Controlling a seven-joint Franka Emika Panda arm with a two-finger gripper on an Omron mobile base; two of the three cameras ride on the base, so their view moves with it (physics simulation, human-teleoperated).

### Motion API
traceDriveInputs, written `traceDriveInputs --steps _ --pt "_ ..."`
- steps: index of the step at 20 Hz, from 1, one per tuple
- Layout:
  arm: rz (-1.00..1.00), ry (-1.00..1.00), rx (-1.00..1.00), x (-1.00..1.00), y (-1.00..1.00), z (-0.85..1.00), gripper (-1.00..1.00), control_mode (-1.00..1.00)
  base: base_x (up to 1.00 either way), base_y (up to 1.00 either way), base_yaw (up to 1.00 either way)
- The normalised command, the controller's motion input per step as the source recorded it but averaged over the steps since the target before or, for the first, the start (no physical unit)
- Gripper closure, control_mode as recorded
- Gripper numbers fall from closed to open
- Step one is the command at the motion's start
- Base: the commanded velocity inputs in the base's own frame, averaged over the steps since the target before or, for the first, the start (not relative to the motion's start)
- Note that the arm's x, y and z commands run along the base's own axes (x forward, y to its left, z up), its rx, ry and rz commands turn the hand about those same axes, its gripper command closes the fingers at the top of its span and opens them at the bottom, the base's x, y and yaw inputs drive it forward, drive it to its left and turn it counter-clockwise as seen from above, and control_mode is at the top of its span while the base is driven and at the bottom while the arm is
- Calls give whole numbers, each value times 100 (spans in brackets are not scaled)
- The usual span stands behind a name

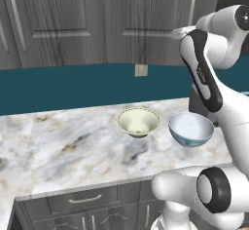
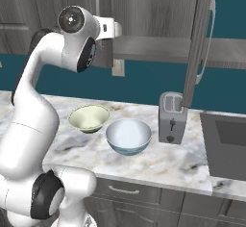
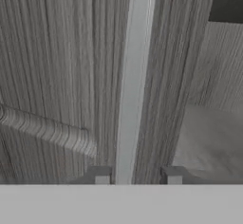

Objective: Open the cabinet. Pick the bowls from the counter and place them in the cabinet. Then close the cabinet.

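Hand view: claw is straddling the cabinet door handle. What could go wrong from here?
1. The long silver bar handle sits off-centre in the claw, nearer one finger; closing could push it sideways or slip on the pull.
2. The white bowl with blue-patterned outside stands on the marble counter near the arm; swinging back with the door might clip it.

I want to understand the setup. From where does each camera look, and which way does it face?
Left base view: behind the arm's left, looking over the counter; arm at right.
Right base view: behind its right, facing the cabinet and toaster; arm at left.
Hand view: on the hand, facing the handle; gripper at the bottom.
Both base views share the bowls.
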Motion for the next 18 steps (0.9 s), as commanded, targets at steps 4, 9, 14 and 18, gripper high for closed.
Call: traceDriveInputs --steps 4,9,14,18 --pt "0 3 -6 -97 55 0 100 -100 0 0 0" --pt "0 -1 -7 -89 69 -9 100 -100 0 0 0" --pt "-9 -5 -2 -62 -18 0 100 -100 0 0 0" --pt "-6 -1 0 -38 -72 0 100 -100 0 0 0"
